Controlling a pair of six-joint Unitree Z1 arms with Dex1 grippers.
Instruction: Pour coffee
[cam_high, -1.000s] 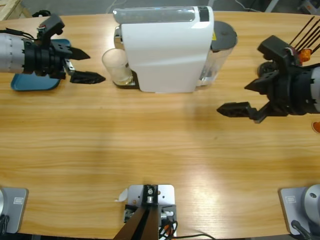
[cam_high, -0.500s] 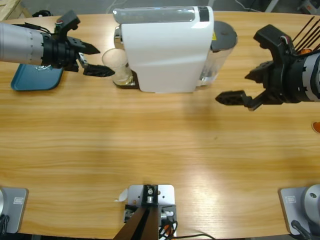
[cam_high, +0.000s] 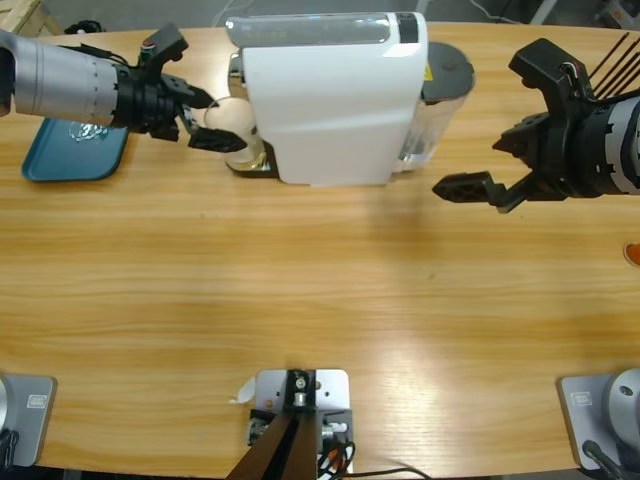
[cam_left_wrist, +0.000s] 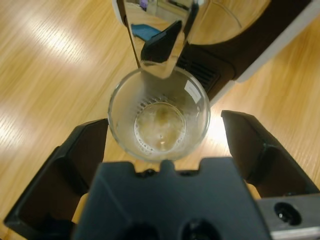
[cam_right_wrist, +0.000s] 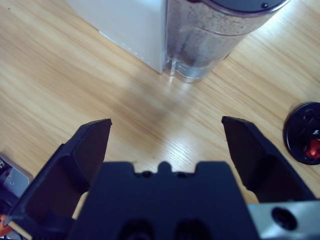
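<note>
Jaws of the left gripper (cam_left_wrist: 162, 137) are straddling, spread, the small clear glass tumbler (cam_left_wrist: 159, 114) holding thin pale brownish coffee (cam_left_wrist: 161, 129); it is likely light, slippery, fragile, best gripped mid-wall.

The coffee machine (cam_high: 335, 95) stands at the table's (cam_high: 320, 300) far edge, near its middle; the glass (cam_high: 235, 125) sits against the machine's left end, under its spout (cam_left_wrist: 157, 35), coffee (cam_left_wrist: 160, 127) in its bottom; a tray (cam_high: 75, 152) lies near the far left corner; the water tank (cam_high: 440, 100) adjoins the machine's right end.
</note>
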